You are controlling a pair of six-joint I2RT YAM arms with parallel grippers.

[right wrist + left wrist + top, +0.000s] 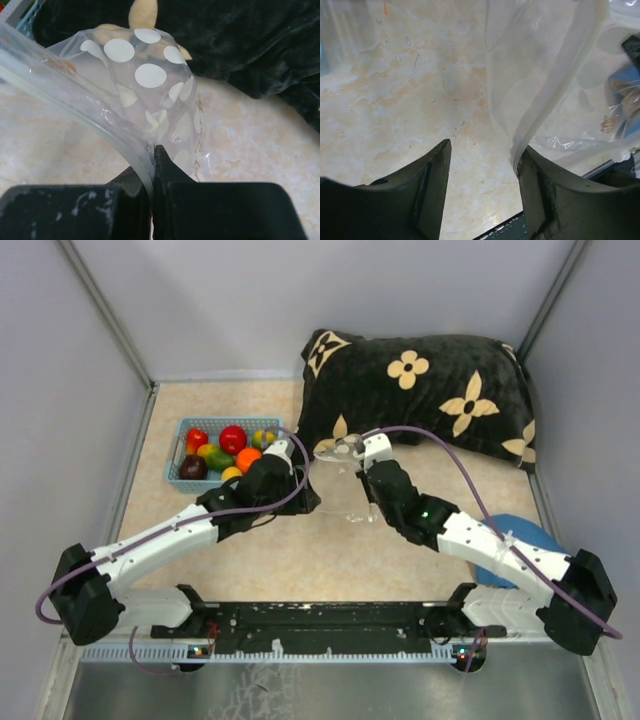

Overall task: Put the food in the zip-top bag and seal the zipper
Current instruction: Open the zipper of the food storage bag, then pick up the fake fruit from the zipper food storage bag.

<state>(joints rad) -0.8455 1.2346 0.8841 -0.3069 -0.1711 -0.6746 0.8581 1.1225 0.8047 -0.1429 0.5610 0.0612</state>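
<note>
The zip-top bag (345,485) is just right of the light blue basket (178,478), lifted off the counter (300,560) between the two arms. It is clear and crinkled, so its outline is hard to trace from above.

The right gripper (153,150) has its jaws pressed together, pinching the zipper (100,117) at the bag's mouth. From that pinch the strip curves up and away toward the basket side. The dotted body of the bag (150,75) bulges beyond it, toward the black flowered pillow (240,45) that sits right of and behind the basket.

The left gripper (485,147) is spread, with bare counter (395,100) showing between its fingers. The zipper (555,85) hangs slantwise down against the inner tip of one finger (540,185), touching it but not clamped.

So the bag's mouth edge runs roughly side to side between the grippers, with one end toward the basket. Which way the mouth faces I cannot tell.

The food (232,438) all lies inside the basket: red, orange, green, yellow and one dark brown piece (193,467). None of it is in the bag.
</note>
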